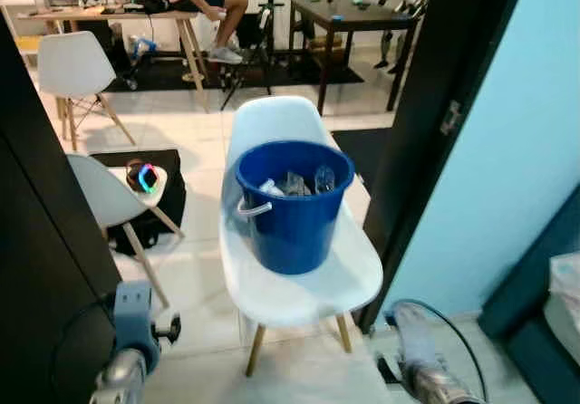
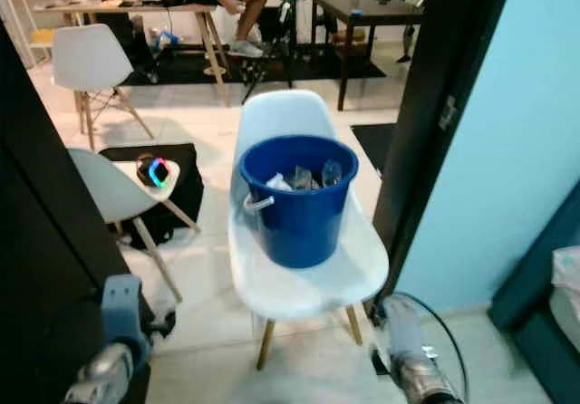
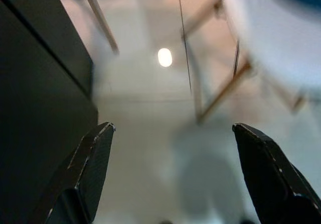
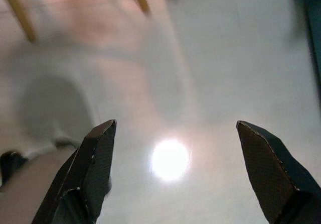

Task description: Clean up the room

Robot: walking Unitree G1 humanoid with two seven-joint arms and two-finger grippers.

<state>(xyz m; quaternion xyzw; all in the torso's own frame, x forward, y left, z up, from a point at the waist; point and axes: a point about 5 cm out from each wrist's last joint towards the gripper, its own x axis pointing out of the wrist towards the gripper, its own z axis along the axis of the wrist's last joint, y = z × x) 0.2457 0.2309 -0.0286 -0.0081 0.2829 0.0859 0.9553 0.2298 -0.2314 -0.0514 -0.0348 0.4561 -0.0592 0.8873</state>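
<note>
Both grippers hang open beside the chair holding a bucket

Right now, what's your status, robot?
Left gripper and right gripper open, empty, hanging low. Blue bucket on white chair, holding trash. Nothing between.

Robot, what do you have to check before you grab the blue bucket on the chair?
1. Blue bucket stands upright on the white chair: ok.
2. Bucket sits well on the seat, not hanging over its edge: ok.
3. Crumpled clear trash lies inside the bucket, below the rim: ok.
4. Left pincer open and holding nothing, over the floor: ok.
5. Right pincer open and holding nothing, over the floor: ok.
6. Both pincers raised to the bucket: not ok, they hang low, pointing at the floor.
</note>
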